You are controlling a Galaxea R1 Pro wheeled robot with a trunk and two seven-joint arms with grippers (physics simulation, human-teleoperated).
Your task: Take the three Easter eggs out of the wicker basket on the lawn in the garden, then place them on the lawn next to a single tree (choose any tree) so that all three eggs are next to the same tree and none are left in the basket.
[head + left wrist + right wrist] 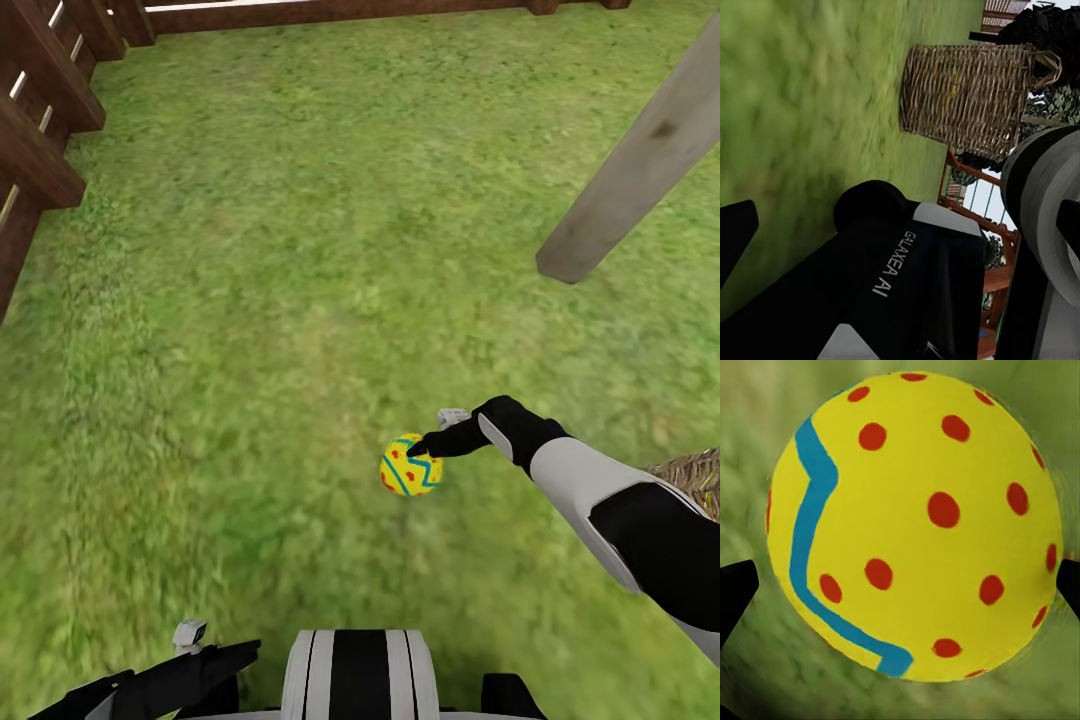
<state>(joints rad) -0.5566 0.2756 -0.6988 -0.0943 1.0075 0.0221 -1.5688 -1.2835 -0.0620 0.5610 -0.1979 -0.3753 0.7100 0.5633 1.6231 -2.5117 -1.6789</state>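
A yellow egg [410,466] with blue zigzags and red spots is on the lawn [300,250], with my right gripper [428,444] open around it. In the right wrist view the egg [911,521] sits between the black fingertips [735,589], which stand open on its two sides. The wicker basket [698,472] peeks in at the right edge, behind my right forearm. It stands on the grass in the left wrist view [967,97], with a faint yellow tint through the weave. A pale grey-brown tree trunk [640,150] meets the grass at the far right. My left gripper [190,642] hangs open near my base.
A brown slatted wooden fence [40,130] runs along the left side and the far edge of the grass. My own trunk [360,675] shows at the bottom middle. Open grass stretches between the egg and the tree trunk.
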